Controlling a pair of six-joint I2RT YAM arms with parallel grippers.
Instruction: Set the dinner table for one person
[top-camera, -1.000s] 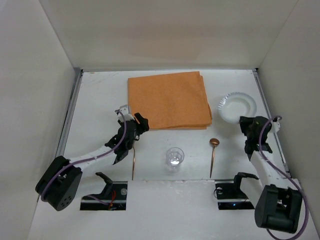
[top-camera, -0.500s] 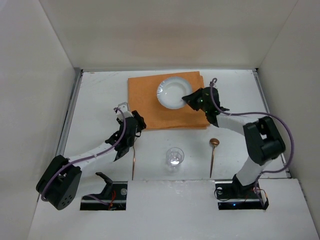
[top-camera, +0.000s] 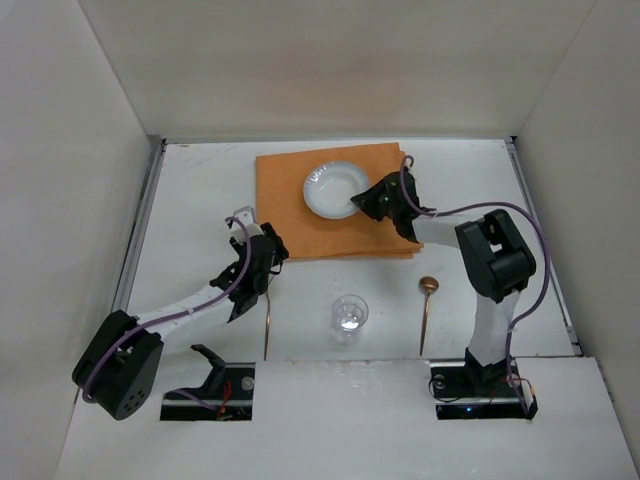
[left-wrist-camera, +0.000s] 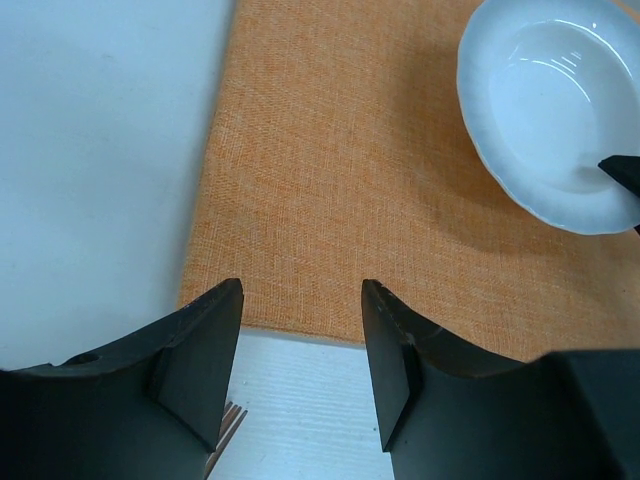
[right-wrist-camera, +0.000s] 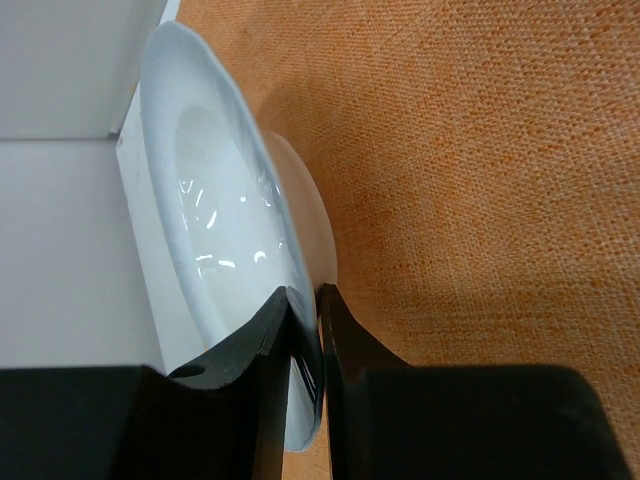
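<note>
We see the right fingers (right-wrist-camera: 262, 350) narrow, pinching the rim of the round white ceramic plate (top-camera: 333, 187) over the far part of the orange rectangular cloth (top-camera: 300, 220). The left fingers (left-wrist-camera: 200, 330) are half open, holding nothing, at that cloth's near-left corner. The slim copper fork (top-camera: 268, 325), clear glass tumbler (top-camera: 349, 313) and copper spoon (top-camera: 427, 300) rest nearer the arms on the flat white matte bench (top-camera: 190, 200), which lies under everything.

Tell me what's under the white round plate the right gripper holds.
The orange rectangular cloth lies under the white round plate, which the right gripper pinches by its rim. The patch beneath is covered, so contact can't be confirmed.
</note>
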